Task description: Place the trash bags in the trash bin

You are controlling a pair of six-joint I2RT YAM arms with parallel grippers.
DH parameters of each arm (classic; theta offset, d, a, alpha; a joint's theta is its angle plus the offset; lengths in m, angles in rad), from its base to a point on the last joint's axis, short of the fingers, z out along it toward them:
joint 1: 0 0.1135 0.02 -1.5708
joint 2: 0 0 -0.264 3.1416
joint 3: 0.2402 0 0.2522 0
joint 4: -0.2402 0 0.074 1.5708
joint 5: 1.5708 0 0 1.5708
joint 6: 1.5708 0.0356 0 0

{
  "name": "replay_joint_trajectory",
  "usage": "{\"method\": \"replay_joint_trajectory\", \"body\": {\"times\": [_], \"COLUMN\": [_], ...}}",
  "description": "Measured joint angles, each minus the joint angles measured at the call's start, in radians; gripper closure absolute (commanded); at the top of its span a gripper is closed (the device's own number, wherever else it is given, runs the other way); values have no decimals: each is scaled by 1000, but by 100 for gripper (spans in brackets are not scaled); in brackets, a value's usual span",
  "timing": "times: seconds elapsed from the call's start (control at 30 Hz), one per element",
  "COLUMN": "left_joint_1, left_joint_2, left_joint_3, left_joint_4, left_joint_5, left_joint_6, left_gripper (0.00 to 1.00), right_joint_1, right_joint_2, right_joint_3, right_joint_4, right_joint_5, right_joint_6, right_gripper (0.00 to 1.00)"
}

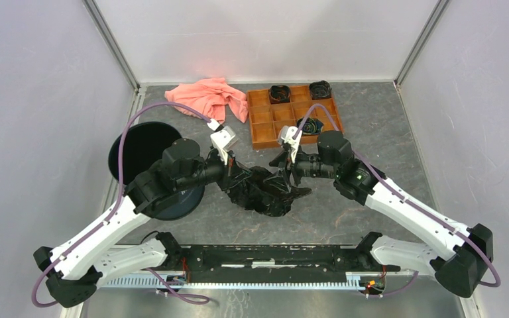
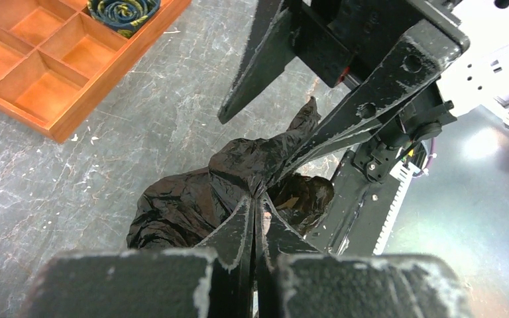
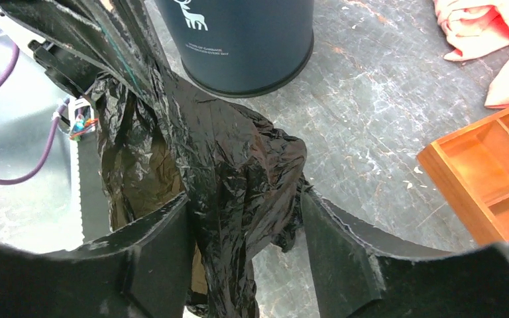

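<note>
The black glossy trash bag hangs crumpled over the table between my two grippers. My left gripper is shut on a pinch of its film; in the left wrist view the jaws meet with the bag hanging from their tips. My right gripper is open, and in its wrist view a hanging fold of the bag sits between the spread fingers. The round dark navy trash bin stands at the left, behind my left arm, its white deer logo showing in the right wrist view.
A salmon-pink cloth lies at the back left. An orange compartment tray beside it holds dark coiled items. A black rail runs along the near edge between the arm bases.
</note>
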State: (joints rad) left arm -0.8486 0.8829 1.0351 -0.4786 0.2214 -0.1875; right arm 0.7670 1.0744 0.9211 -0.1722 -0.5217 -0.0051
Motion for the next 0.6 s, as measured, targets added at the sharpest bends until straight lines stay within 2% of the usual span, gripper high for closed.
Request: {"method": "replay_joint_trajectory", "body": {"times": [0.07,0.1,0.17,0.2,0.23,0.27,0.37,0.4,0.47,0.6], "left_joint_1": [0,0,0,0,0,0,-2,-2,-1,0], "left_joint_2": [1,2,11,20,32,47,98,109,115,68], "left_joint_3": [2,4,14,22,33,47,113,137,165,172], "left_joint_4": [0,0,1,2,2,1,-28,-48,-77,-113], "left_joint_5": [12,19,29,32,29,15,-131,-186,-283,-370], "left_joint_6": [0,1,1,1,1,0,-44,-71,-126,-211], "left_gripper": [98,98,98,94,85,73,29,19,9,6], "right_joint_1": [7,15,42,55,64,73,80,77,72,64], "right_joint_2": [5,9,22,31,38,48,60,59,50,12], "right_joint_3": [0,0,-3,-5,-5,-5,-3,2,11,39], "right_joint_4": [5,14,47,60,72,81,70,57,42,13], "right_joint_5": [0,1,2,0,1,10,153,227,370,596], "right_joint_6": [2,2,3,8,10,22,71,97,148,277], "right_gripper": [30,34,58,70,91,100,100,100,100,100]}}
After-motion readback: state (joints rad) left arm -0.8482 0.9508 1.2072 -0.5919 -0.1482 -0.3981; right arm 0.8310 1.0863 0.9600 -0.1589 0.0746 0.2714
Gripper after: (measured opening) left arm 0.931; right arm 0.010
